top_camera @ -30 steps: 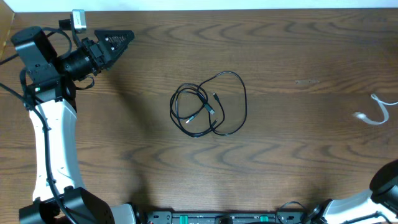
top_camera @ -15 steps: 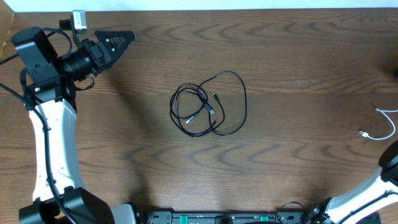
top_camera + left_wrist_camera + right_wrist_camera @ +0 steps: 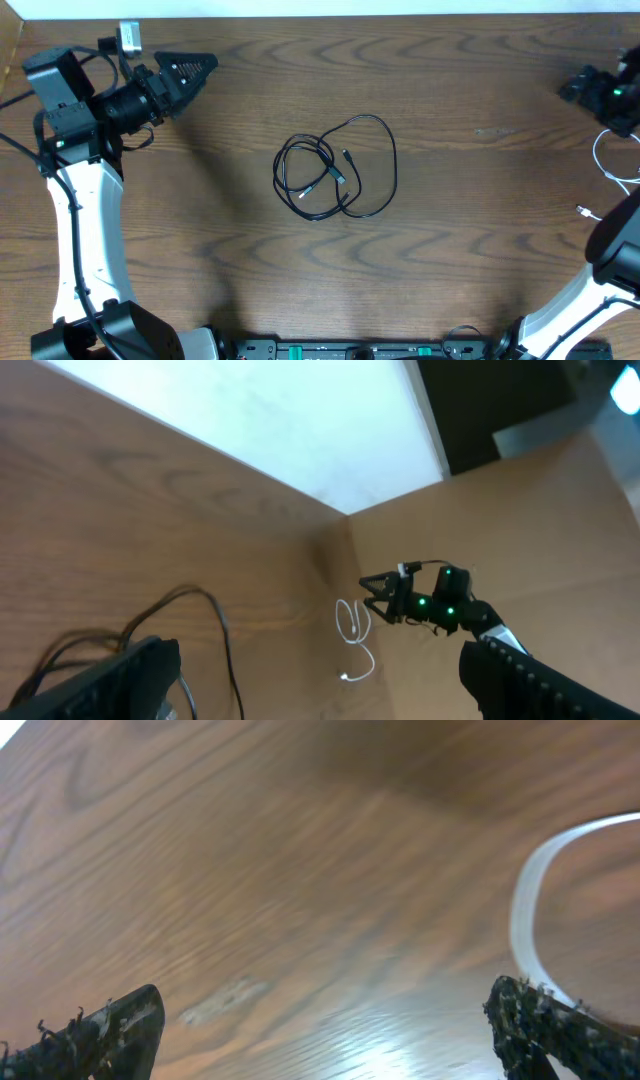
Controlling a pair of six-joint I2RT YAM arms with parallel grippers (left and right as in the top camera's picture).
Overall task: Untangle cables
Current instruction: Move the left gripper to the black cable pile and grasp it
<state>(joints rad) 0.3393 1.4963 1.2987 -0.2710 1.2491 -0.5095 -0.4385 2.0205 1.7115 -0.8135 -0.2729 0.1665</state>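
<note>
The black cables (image 3: 335,170) lie in a loose tangled coil at the middle of the table, with small plug ends inside the loops. A white cable (image 3: 597,160) lies apart at the right edge, its plug (image 3: 581,211) toward the front. My left gripper (image 3: 200,72) hovers open at the far left, pointing right, empty. In the left wrist view a strand of the black cables (image 3: 215,625) and the white cable (image 3: 352,632) show ahead. My right gripper (image 3: 574,88) is open near the far right, just beyond the white cable (image 3: 528,910), holding nothing.
The wooden table (image 3: 470,250) ends at a white strip along the back edge. A brown board (image 3: 560,540) stands past the table's right end. The right arm (image 3: 610,250) reaches up along the right edge.
My right gripper opened and let go of the white cable, then came down toward the far right corner. The white cable stayed at the right edge. The left arm barely moved.
</note>
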